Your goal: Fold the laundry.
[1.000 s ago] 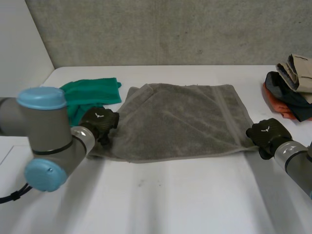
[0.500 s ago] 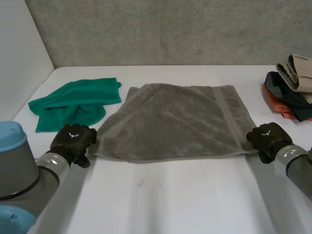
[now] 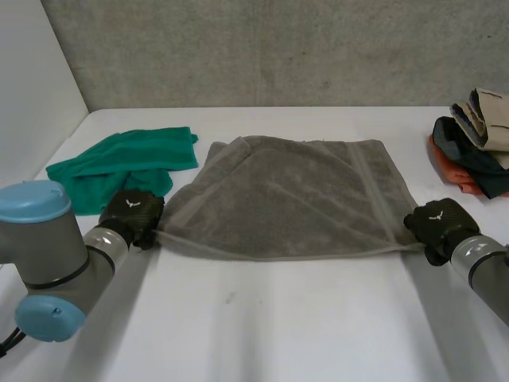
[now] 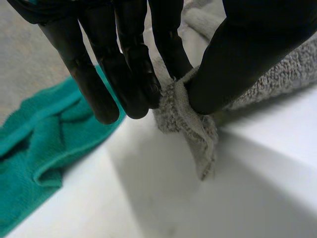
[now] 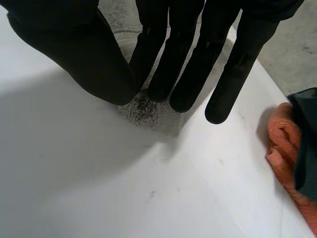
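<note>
A grey towel (image 3: 290, 195) lies spread on the white table (image 3: 262, 318), its near edge stretched between my two hands. My left hand (image 3: 134, 216) is at the towel's near left corner; in the left wrist view its fingers (image 4: 131, 74) and thumb pinch that corner (image 4: 190, 114), which hangs over the table. My right hand (image 3: 437, 223) is at the near right corner. In the right wrist view its fingers (image 5: 183, 59) and thumb close on the grey corner (image 5: 143, 109).
A green cloth (image 3: 119, 167) lies crumpled at the left, just behind my left hand, also seen as green cloth (image 4: 39, 144). A pile of folded clothes (image 3: 477, 143) sits at the right edge, its orange piece (image 5: 285, 153) near my right hand.
My left hand swung out to the left and came back onto the towel's near left corner, closing on it. The right hand kept its hold.
</note>
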{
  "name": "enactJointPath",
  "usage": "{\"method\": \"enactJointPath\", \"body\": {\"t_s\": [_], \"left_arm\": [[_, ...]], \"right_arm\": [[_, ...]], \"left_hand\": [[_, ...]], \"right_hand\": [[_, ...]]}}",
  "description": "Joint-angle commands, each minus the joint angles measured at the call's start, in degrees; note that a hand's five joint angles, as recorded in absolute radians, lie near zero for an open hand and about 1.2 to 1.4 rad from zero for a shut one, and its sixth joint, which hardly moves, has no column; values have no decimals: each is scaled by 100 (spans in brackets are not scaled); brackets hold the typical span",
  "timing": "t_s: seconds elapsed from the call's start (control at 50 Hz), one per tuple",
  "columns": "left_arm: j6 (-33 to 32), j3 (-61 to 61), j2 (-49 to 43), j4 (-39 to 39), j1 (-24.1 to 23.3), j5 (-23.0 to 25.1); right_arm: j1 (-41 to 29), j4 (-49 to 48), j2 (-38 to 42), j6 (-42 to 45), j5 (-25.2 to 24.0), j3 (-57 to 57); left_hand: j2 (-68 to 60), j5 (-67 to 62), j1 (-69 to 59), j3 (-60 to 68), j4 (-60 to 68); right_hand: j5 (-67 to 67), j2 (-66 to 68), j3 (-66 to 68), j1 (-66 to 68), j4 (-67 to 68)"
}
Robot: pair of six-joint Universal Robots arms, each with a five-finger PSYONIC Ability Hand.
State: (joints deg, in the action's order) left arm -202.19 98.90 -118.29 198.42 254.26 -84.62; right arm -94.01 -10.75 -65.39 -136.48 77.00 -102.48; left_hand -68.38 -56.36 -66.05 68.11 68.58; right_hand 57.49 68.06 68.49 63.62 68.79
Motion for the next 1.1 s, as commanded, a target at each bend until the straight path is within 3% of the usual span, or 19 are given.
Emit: {"method": "enactJointPath", "body": {"t_s": [0.02, 0.1, 0.2, 0.28, 0.34, 0.44, 0.48, 0.54, 0.64, 0.74, 0.82, 0.94, 1.02, 1.1], "left_arm": [[-49, 182, 595, 13, -43, -169], [-75, 577, 1728, -443, -43, -152], [-75, 745, 3247, -2004, -166, -143], [-180, 832, 3778, -3121, -210, -82], [-426, 912, 3752, -3397, -262, -73], [-1042, 1026, 3242, -3134, -447, -99], [-1287, 904, 2376, -2487, -465, -143], [-1332, 746, 1969, -2142, -473, -178], [-1411, -351, 730, -1289, -526, -591], [-1788, -2159, -52, -1025, -701, -846], [-1965, -3582, -212, -727, -772, -837], [-1921, -5098, -256, 56, -799, -828], [-1904, -5241, -300, -48, -842, -820], [-1903, -4513, -256, -269, -1053, -820]], "right_arm": [[5, 405, -727, 234, 96, 114], [163, 1416, -1537, 700, 192, 281], [523, 2954, -2337, 1298, 245, 440], [813, 3720, -2768, 1790, 149, 431], [910, 3818, -2822, 2072, 149, 334], [893, 3721, -2445, 2151, 192, 202], [884, 3581, -2015, 2152, 228, 272], [866, 3221, -1461, 2125, 289, 474], [639, 2764, -793, 2037, 596, 1080], [-179, 2219, -80, 1642, 1168, 2609], [-452, 1508, -9, 1405, 1265, 3681], [-531, -485, -36, 975, 1265, 4447], [-715, -612, -44, 877, 1317, 4351], [-1022, -411, -71, 659, 1326, 3800]], "left_hand": [[-1162, -1364, -1395, 1189, 1142], [-1162, -1364, -1395, 1189, 1142], [-1162, -1364, -1395, 1189, 1142], [-1162, -1364, -1395, 1189, 1142], [-1162, -1364, -1395, 1189, 1142], [-1162, -1364, -1395, 1189, 1142], [-1162, -1364, -1395, 1189, 1142], [-1162, -1364, -1395, 1189, 1142], [-1162, -1364, -1395, 1189, 1142], [-1162, -1364, -1395, 1189, 1142], [-1162, -1364, -1395, 1189, 1142], [-1162, -1364, -1395, 1189, 1142], [-1162, -1364, -1395, 1189, 1142], [-1162, -1364, -1395, 1189, 1142]], "right_hand": [[1251, 1194, 1151, 1638, 1121], [1251, 1194, 1151, 1638, 1121], [1251, 1194, 1151, 1638, 1121], [1251, 1194, 1151, 1638, 1121], [1251, 1194, 1151, 1638, 1121], [1251, 1194, 1151, 1638, 1121], [1251, 1194, 1151, 1638, 1121], [1251, 1194, 1151, 1638, 1121], [1251, 1194, 1151, 1638, 1121], [1251, 1194, 1151, 1638, 1121], [1251, 1194, 1151, 1638, 1121], [1251, 1194, 1151, 1638, 1121], [1251, 1194, 1151, 1638, 1121], [1251, 1194, 1151, 1638, 1121]]}}
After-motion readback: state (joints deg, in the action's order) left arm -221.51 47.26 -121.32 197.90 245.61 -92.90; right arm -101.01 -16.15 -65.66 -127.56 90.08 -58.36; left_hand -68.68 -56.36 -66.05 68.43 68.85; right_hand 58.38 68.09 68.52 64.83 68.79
